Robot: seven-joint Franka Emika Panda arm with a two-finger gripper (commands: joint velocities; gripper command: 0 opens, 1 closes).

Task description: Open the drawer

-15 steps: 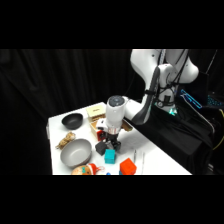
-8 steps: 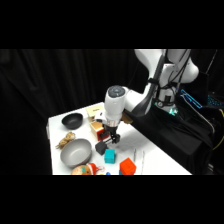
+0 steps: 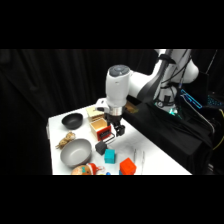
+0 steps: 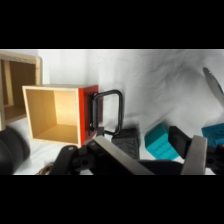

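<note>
Small red-fronted drawer (image 4: 55,114) with dark loop handle (image 4: 107,112), frame centre-left: apparently drawn clear of its cream box (image 4: 17,85); gripper (image 4: 150,155), risen since a second ago, fingers parted, empty; opening seemingly accomplished.

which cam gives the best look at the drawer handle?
Wrist view. The drawer is pulled out, its inside bare, and the dark loop handle on its red front shows whole. In the side view the drawer is a small red patch under the gripper; the handle can be made out, but small.

Bare bench (image 4: 165,90) is lying open beyond the drawer (image 4: 75,112) handle (image 4: 107,112). A dark block (image 4: 127,140) and teal cube (image 4: 159,139) are crowding its near side.
</note>
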